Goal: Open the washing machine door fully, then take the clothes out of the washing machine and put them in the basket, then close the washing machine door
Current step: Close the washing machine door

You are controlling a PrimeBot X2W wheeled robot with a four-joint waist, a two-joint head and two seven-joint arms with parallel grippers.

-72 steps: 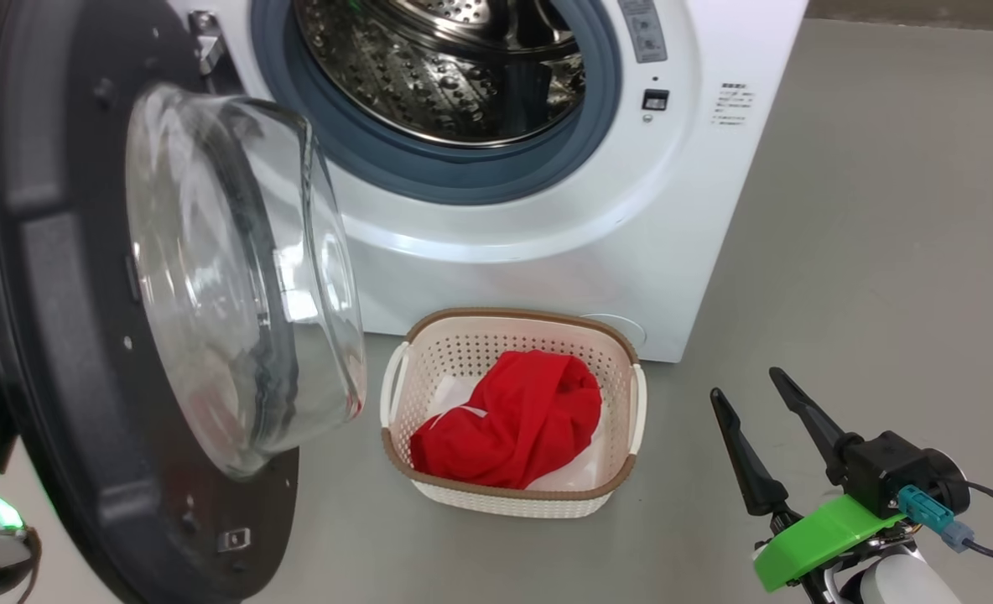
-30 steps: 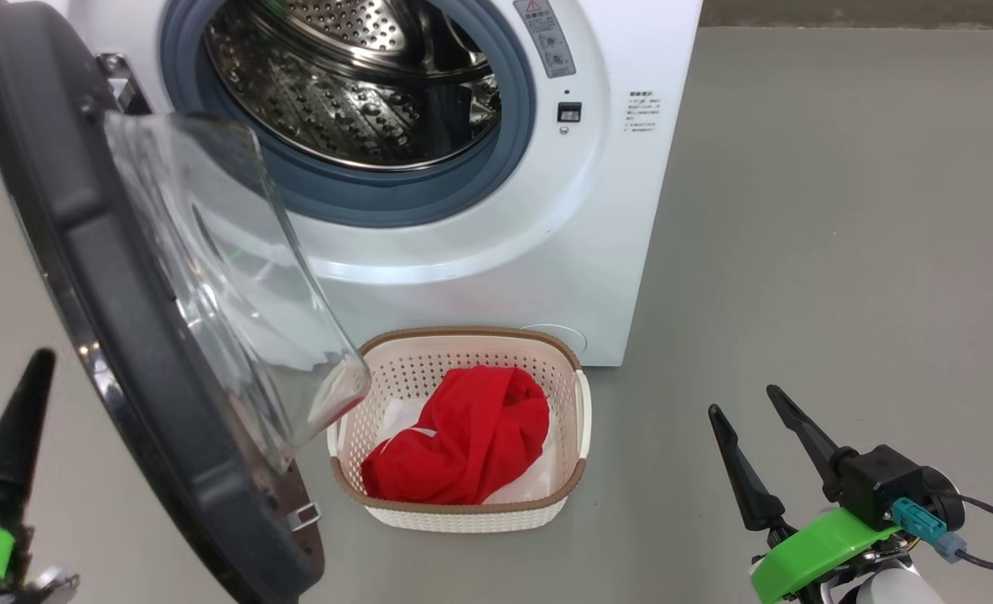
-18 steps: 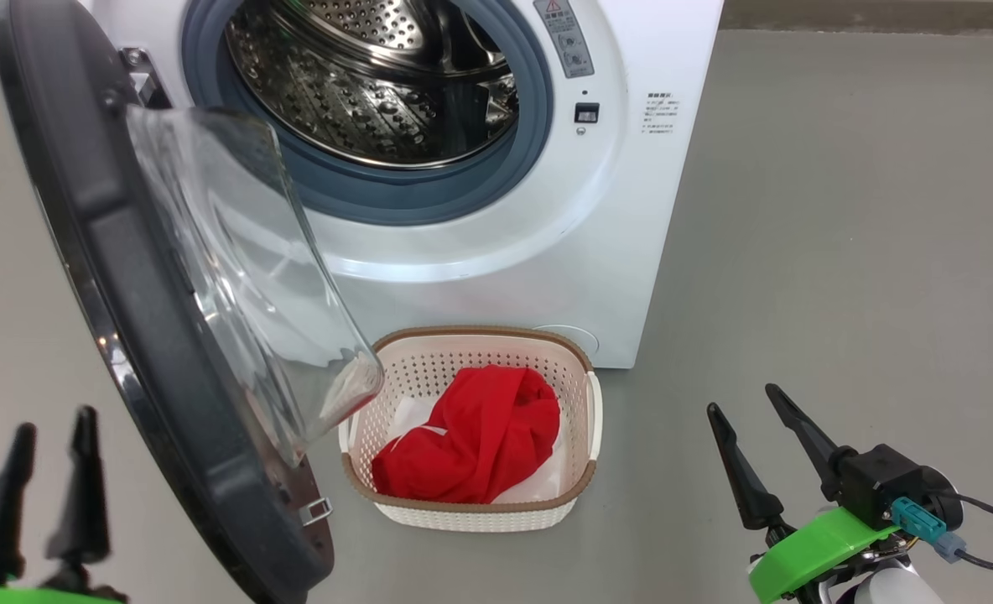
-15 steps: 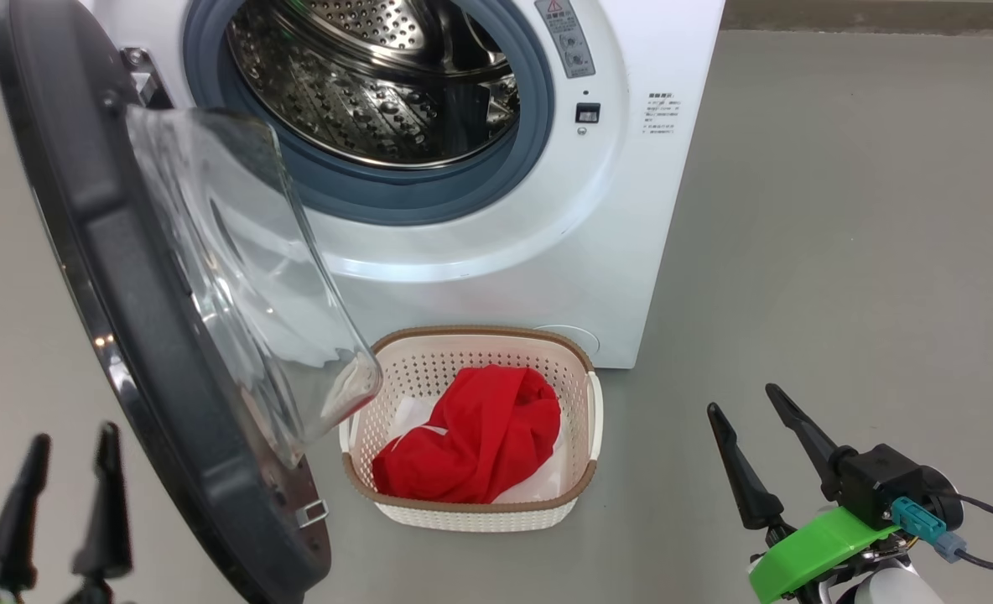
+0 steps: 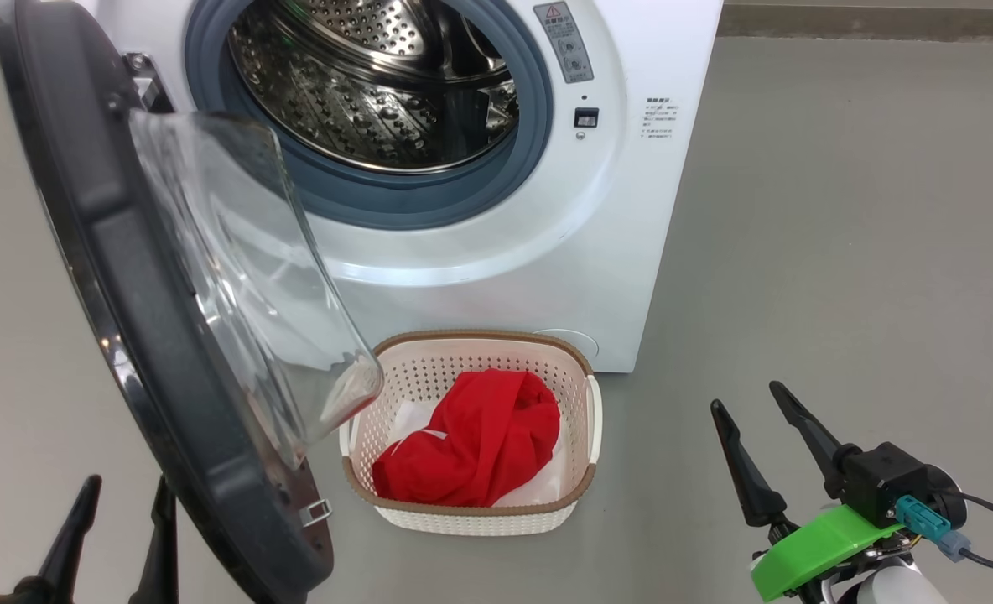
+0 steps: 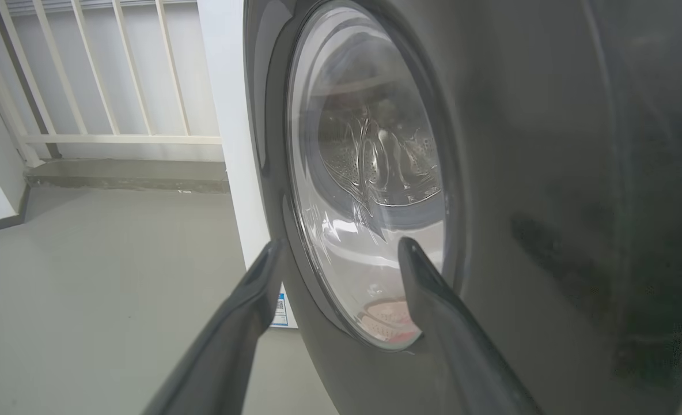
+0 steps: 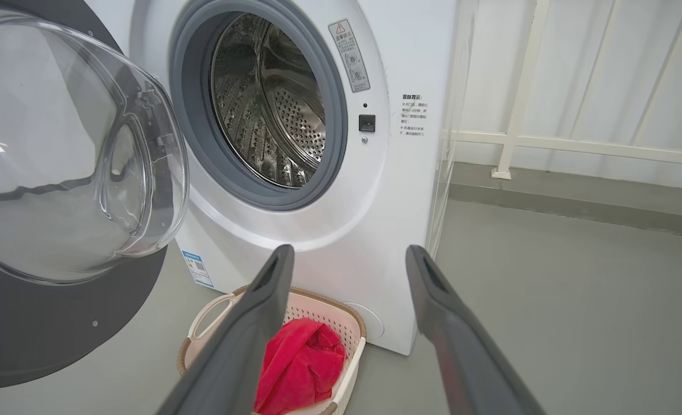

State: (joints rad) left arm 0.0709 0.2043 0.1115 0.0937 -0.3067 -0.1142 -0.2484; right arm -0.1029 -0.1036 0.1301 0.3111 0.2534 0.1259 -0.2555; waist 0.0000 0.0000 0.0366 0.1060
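The white washing machine stands with its drum showing bare perforated steel. The washing machine door, black-rimmed with a clear glass bowl, hangs swung out to the left, roughly square to the front. On the floor below the opening, the cream basket holds the red clothes. At the lower left my left gripper is open, close to the door's outer face. My right gripper is open and empty, right of the basket and apart from it.
Grey floor stretches to the right of the machine. A white railing on a low kerb runs behind, and the railing continues left of the machine. The open door juts out over the floor left of the basket.
My left gripper has moved right and down in the head view, closer to the door's outer face. The door, basket, clothes and right gripper stay put; the camera shifted slightly.
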